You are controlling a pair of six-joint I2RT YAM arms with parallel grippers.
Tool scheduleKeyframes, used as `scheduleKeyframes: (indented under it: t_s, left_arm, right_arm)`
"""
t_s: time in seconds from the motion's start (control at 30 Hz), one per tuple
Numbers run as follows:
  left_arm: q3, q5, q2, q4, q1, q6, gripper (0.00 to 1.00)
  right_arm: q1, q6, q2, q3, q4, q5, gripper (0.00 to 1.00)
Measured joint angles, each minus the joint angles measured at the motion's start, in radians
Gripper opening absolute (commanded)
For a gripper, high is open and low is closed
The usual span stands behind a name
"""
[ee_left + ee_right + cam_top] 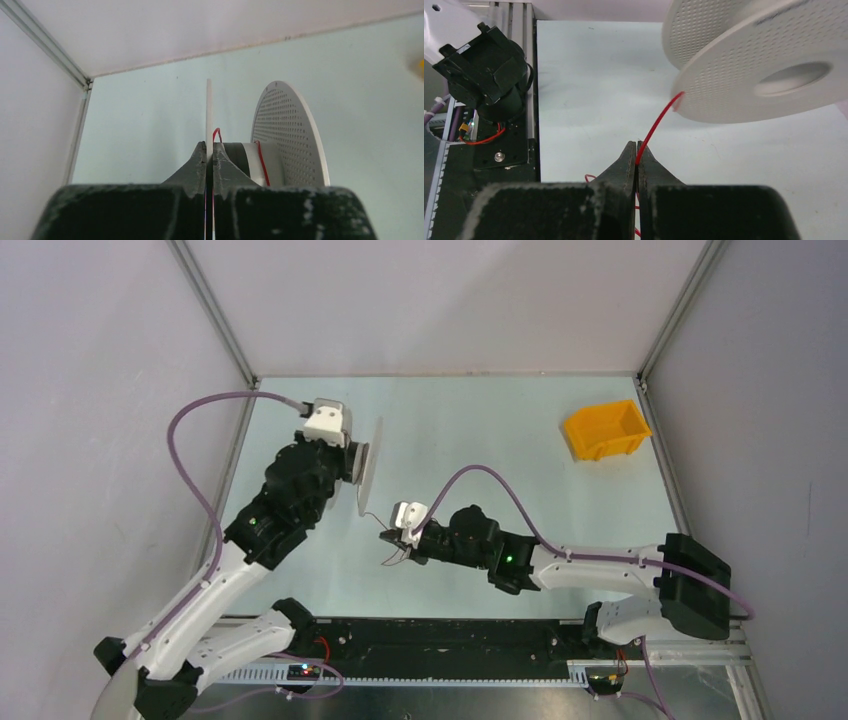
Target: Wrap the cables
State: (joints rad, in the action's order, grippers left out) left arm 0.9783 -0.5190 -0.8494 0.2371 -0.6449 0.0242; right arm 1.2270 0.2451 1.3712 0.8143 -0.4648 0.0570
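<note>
We see the pale table (pixel 480 420) from above, with the spool (pixel 367 466) held on edge at its left half. The left gripper (pixel 210 148) has its fingers pressed together on the rim of the spool's near disc. An orange bin (pixel 605 430) sits well to the right of the spool. Just below and right of the spool, the right gripper (pixel 637 146) is pinched tight on the cable (pixel 656 125), a fine red strand running straight from the spool's rim to the fingertips, with a loose loop showing below them.
</note>
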Motion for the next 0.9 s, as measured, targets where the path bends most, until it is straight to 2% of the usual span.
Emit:
scheduleKeyframes:
  t_s: [0.13,0.33,0.63,0.9]
  left_arm:
    - [0.032,-0.028,-0.047,0.102,-0.038,0.043,0.00]
    - [0.023,-0.016,-0.039,0.193,-0.068,0.099,0.00]
    - [-0.068,0.182,0.024,0.231,-0.074,0.161,0.00]
    - [-0.060,0.315,0.027,0.332,-0.076,0.139,0.00]
  right_arm:
    - [-0.005,0.043,-0.025,0.028,0.055,-0.008,0.00]
    - [-0.054,0.085,-0.073,0.068,0.095,-0.024,0.00]
    - [-0.204,0.077,-0.095,0.090,0.125,0.039,0.03]
    - [-0.321,0.053,-0.096,0.068,0.177,0.057,0.16]
